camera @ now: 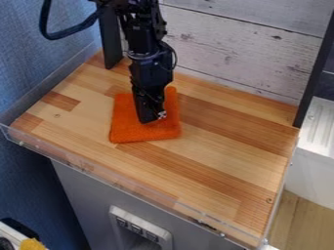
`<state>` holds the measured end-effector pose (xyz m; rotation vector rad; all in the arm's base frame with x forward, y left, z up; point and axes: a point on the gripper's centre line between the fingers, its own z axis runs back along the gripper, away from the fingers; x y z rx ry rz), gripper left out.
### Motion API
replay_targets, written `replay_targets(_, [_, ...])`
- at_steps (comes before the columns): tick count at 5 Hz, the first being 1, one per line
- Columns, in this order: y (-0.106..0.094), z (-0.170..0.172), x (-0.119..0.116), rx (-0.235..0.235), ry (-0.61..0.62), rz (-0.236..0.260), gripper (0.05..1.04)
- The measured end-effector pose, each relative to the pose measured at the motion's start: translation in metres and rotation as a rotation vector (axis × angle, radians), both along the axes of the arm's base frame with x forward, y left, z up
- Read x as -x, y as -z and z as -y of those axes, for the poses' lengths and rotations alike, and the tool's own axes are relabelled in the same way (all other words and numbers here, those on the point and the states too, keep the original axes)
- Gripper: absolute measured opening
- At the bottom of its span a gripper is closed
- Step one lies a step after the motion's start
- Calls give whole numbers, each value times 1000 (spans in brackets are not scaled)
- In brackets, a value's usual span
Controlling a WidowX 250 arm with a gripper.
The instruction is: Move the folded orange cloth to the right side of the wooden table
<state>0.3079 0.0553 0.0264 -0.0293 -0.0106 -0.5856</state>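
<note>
Gripper (153, 118): your black pincer points down over the cloth; whether spread or pressed together, you cannot tell.
Orange cloth (128, 131): lies flat beneath it, left of center on your wooden counter (225, 141), before the far whitewashed planks (228, 56).

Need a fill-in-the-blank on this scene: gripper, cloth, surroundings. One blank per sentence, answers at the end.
The gripper hangs down at a cloth whose colour is ____.
The colour of the arm above it is ____.
The cloth lies on a worktop made of ____.
The blue wall is on the picture's ____ side.

Missing words, in order: orange; black; wood; left.
</note>
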Motion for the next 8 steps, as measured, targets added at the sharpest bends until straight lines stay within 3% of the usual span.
replay_targets(3, [14, 6, -12, -12, -70, -34, 59])
replay_targets(5, [16, 32, -28, -45, -258, -20, 59])
replay_targets(8, [15, 72, -45, -58, -494, -2, 59])
